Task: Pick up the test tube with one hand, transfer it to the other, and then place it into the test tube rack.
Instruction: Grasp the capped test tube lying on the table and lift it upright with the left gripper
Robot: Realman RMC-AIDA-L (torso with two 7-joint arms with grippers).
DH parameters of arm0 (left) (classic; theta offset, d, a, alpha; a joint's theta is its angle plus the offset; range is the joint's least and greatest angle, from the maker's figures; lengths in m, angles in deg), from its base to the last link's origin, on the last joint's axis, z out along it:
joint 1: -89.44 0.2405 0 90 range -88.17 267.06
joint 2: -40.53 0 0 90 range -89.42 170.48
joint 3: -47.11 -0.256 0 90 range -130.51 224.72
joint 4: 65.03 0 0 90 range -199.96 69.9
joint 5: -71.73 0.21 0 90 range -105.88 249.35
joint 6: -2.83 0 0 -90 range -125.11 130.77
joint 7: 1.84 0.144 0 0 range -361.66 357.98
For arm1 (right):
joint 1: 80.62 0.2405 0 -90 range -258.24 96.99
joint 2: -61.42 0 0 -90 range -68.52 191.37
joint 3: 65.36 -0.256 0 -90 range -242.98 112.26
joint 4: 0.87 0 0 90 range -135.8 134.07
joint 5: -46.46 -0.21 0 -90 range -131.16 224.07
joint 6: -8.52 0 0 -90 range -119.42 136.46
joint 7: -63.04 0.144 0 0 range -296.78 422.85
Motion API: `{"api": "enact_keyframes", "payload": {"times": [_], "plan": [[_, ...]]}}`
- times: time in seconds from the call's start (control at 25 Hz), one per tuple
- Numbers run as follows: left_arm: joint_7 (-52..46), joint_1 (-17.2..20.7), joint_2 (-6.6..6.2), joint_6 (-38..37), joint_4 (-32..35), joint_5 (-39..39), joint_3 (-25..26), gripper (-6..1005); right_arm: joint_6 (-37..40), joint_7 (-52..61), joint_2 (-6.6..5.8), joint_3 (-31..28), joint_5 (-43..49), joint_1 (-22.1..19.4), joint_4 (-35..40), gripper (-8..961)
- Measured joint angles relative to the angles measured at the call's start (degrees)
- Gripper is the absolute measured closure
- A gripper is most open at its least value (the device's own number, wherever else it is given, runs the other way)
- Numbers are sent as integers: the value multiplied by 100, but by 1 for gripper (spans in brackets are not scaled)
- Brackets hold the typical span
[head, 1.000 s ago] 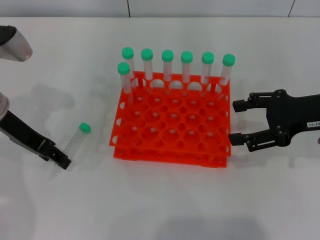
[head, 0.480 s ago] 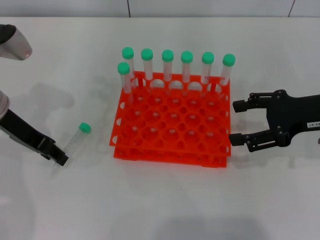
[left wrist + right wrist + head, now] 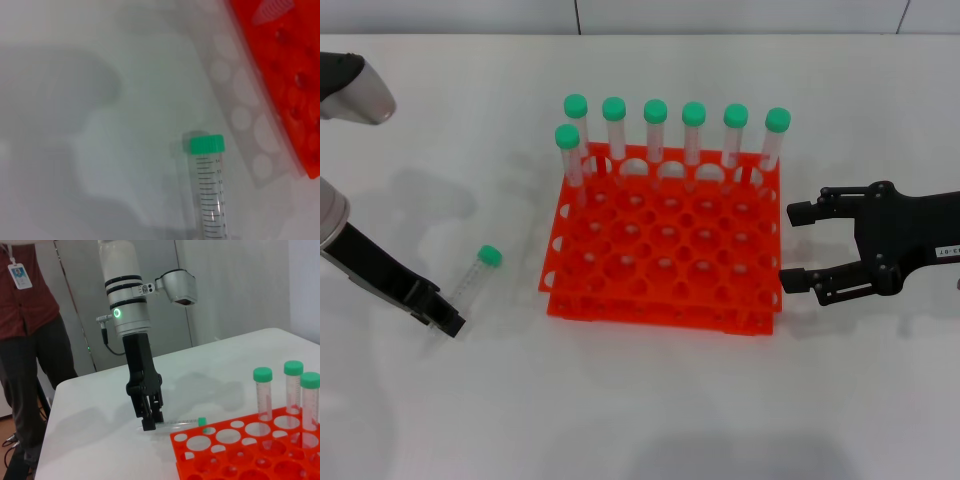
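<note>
Test tube lies flat at left-centre of head view, well apart from rack w/ open table between. Left gripper at its bottom end, fingers part open. Right gripper spread open just beside rack's right edge.

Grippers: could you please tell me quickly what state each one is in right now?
Left gripper: at the lying test tube, fingers part open.
Right gripper: open, empty, beside the rack.
</note>
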Motion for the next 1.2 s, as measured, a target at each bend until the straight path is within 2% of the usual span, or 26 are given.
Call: {"api": "enact_keyframes", "payload": {"times": [0.96,1.08,1.2], "plan": [[-30,-29,-45,123,-155,27,-188,620,-44,-38,0,-9,-25,-12,0,98],[-30,-29,-45,146,-158,28,-198,773,-50,-37,0,-9,-30,-12,0,98],[-35,-27,-45,164,-160,27,-200,769,-53,-38,0,-9,-33,-12,0,98]]}}
